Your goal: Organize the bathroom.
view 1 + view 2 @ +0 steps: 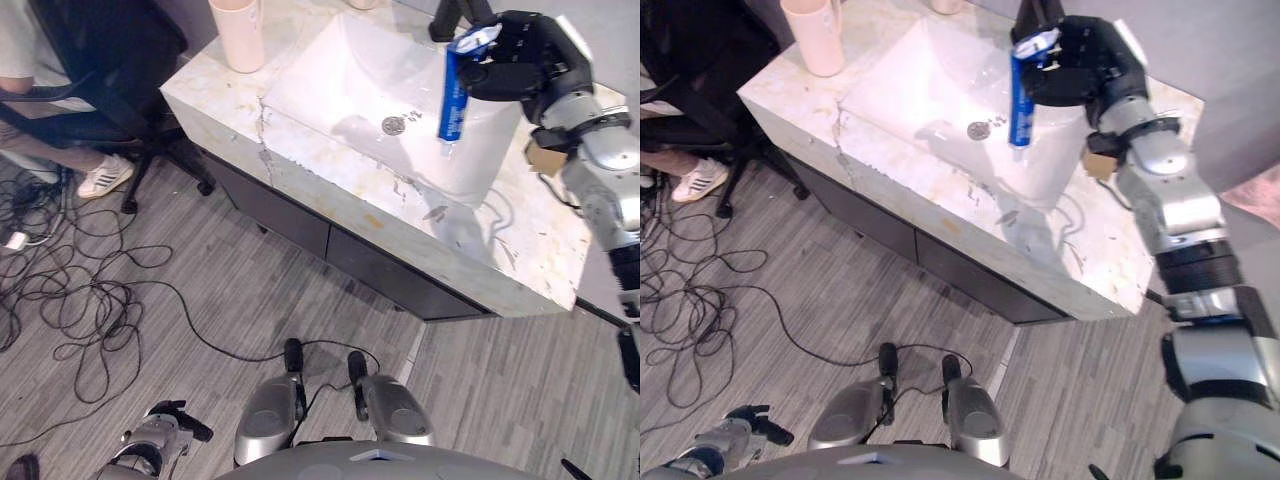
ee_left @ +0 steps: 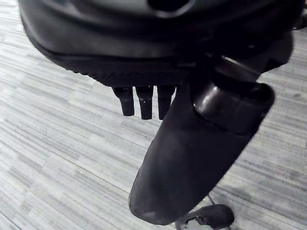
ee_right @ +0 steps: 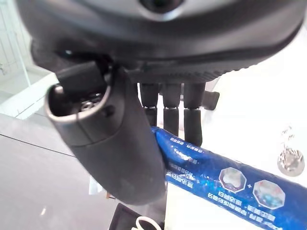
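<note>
Low beside the robot's body, the left hand [image 1: 172, 418] hangs idle over the grey plank floor [image 1: 250, 290], its fingers open and holding nothing. Up at the marble counter [image 1: 520, 262], the right hand [image 1: 515, 62] pinches the blue toothpaste tube [image 1: 453, 95] near its upper end, thumb and fingers closed round it, so the tube hangs upright over the white sink basin [image 1: 350, 70], its lower tip above the basin floor not far from the drain [image 1: 394, 125]. A pink cup [image 1: 239, 33] stands at the counter's far left corner, well apart from the hand, and looks the likely place for the tube. To do this well, I would keep the pinch firm, carry the tube clear of the basin rim and the dark faucet [image 1: 455, 15], and lower it tip first into the cup. A seated person [image 1: 40, 100] is on a chair beside the counter
</note>
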